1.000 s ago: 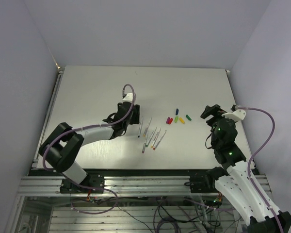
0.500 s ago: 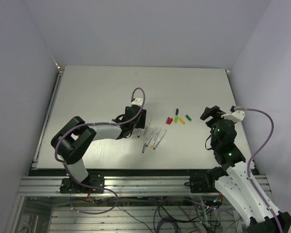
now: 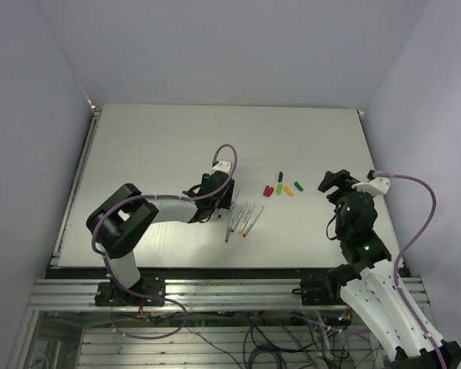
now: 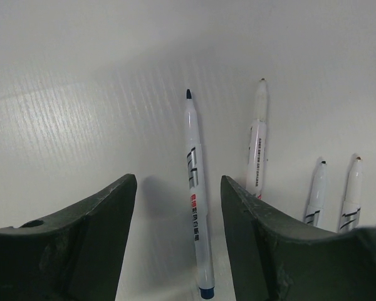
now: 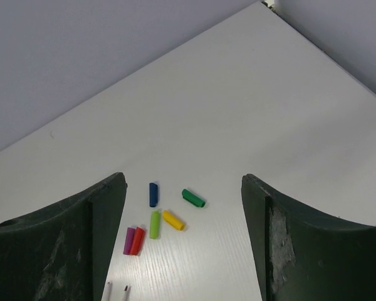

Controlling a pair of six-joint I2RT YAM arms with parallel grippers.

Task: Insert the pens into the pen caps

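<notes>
Pens [image 3: 242, 219] lay mid-table; blue-ended pen [image 4: 194, 188] sat untouched between the wide-spread jaws of left gripper [image 4: 178, 182]. To their right, pen caps [image 5: 155, 224]; right gripper [image 5: 183, 177] wide, empty. Judged light, stiff, slick: take mid-barrel.

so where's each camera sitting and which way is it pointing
top external: above and behind the arm bases, looking down on the table; left arm and right arm both show.
left wrist: on the left arm, looking down at the pens; the open left pincer straddles a blue pen.
right wrist: on the right arm, looking forward across the table at the pen caps; the open right pincer frames them.
shared: top and left wrist both see the pens; top and right wrist both see the pen caps.
</notes>
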